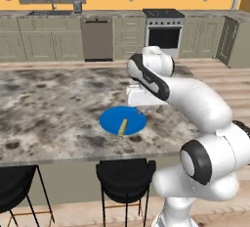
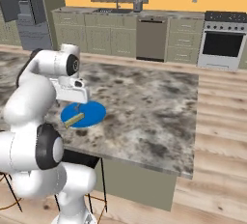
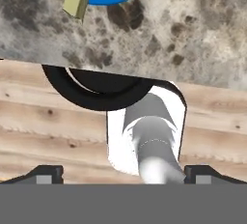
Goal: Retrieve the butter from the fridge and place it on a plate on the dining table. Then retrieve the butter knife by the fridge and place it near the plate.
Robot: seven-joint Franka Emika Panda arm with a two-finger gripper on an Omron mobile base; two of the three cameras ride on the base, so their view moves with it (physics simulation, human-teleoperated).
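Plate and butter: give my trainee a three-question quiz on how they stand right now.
1. True or false: the butter lies on the plate.
2. The plate rests on: A) the floor B) the dining table C) a stool
3. Fill in: the pincer is ____, holding nothing.
Key: 1 true; 2 B; 3 open.
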